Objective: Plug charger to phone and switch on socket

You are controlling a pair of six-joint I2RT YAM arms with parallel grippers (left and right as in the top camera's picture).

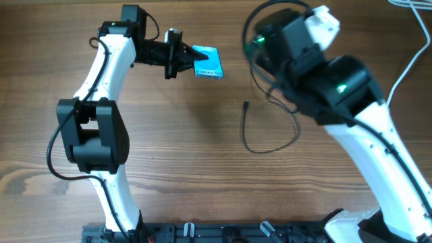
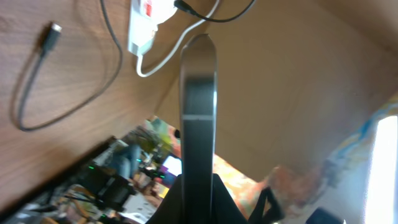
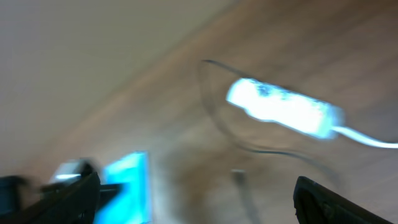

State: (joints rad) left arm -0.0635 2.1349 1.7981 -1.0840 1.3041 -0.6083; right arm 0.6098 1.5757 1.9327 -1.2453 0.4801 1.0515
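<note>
My left gripper (image 1: 177, 59) is shut on the phone (image 1: 209, 63) and holds it above the table at the back. The cyan screen and white band face up. In the left wrist view the phone (image 2: 198, 93) shows edge-on between the fingers (image 2: 196, 196). The charger, a thin black cable (image 1: 253, 147), loops on the table, its plug tip (image 1: 246, 104) free, right of the phone. The tip also shows in the left wrist view (image 2: 53, 34). The socket (image 2: 144, 25), white with a red switch, is blurred in the right wrist view (image 3: 280, 109). My right gripper (image 3: 199, 205) is open and empty above the table.
The right arm (image 1: 317, 74) hangs over the back right and hides most of the socket from overhead. The thick white cord (image 1: 405, 64) runs off to the far right edge. The right wrist view is blurred; the phone (image 3: 127, 186) shows at its lower left.
</note>
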